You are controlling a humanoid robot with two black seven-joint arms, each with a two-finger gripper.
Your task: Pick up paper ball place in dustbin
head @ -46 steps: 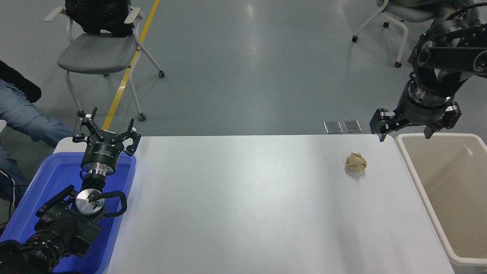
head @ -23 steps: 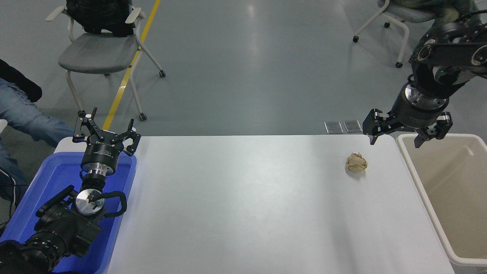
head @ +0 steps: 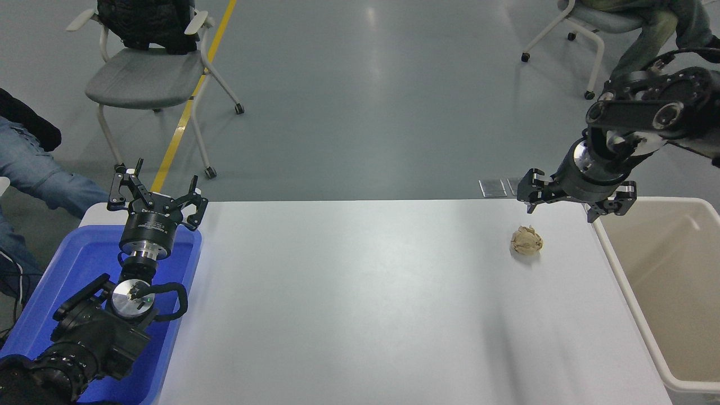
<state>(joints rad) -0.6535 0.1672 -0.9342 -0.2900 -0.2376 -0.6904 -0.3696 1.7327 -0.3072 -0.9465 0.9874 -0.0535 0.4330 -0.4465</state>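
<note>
The tan paper ball (head: 526, 240) lies on the white table (head: 360, 304) near its far right part. The off-white dustbin (head: 664, 292) stands just past the table's right edge, with nothing visible inside it. My right gripper (head: 561, 212) is open and empty, hanging above the table's far right corner, a little behind and to the right of the ball and apart from it. My left gripper (head: 154, 194) is open and empty, parked over the far end of the blue tray at the lower left.
A shallow blue tray (head: 67, 298) sits at the table's left end under the left arm. Chairs stand on the floor beyond the table. A seated person's legs show at the left edge and at the top right.
My right gripper has moved left and down, from over the dustbin's far rim to above the table corner near the paper ball. The ball and the left arm have not moved.
</note>
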